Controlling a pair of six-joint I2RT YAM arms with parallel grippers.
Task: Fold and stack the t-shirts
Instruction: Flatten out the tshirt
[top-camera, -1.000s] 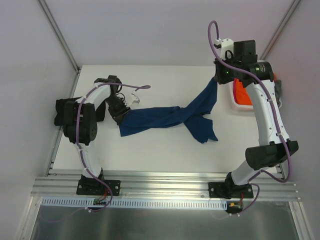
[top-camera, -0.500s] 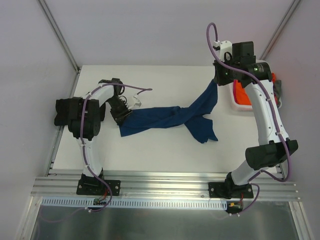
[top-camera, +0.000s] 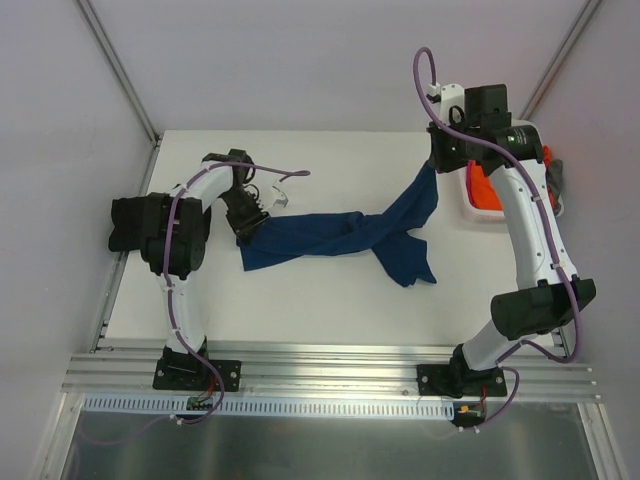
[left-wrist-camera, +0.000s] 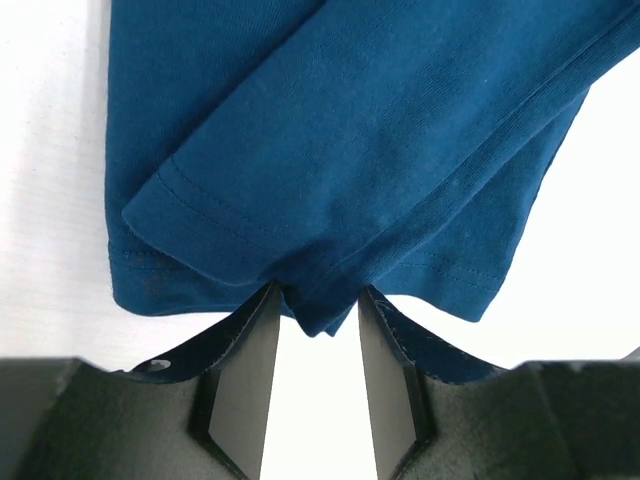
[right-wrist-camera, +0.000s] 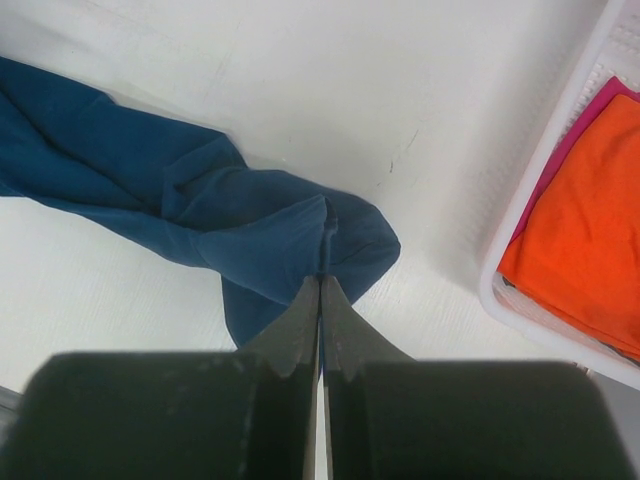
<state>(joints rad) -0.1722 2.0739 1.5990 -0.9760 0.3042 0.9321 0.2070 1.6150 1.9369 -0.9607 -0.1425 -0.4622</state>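
A navy blue t-shirt (top-camera: 330, 235) lies bunched and twisted across the middle of the table. My right gripper (top-camera: 437, 160) is shut on its right end and holds that end up off the table; in the right wrist view (right-wrist-camera: 321, 280) the cloth (right-wrist-camera: 200, 200) hangs from the closed fingertips. My left gripper (top-camera: 248, 222) is at the shirt's left end. In the left wrist view (left-wrist-camera: 316, 300) its jaws stand apart with a corner of the hemmed cloth (left-wrist-camera: 350, 150) between the tips. No print shows.
A white plastic basket (top-camera: 470, 205) stands at the right edge, holding an orange shirt (top-camera: 484, 188) over a pink one (right-wrist-camera: 590, 115); its rim shows in the right wrist view (right-wrist-camera: 500, 290). A black flat thing (top-camera: 125, 222) lies at the left edge behind the left arm.
My left gripper has shifted a little toward the far right along the shirt's left end. The right gripper and the lifted end have hardly moved.
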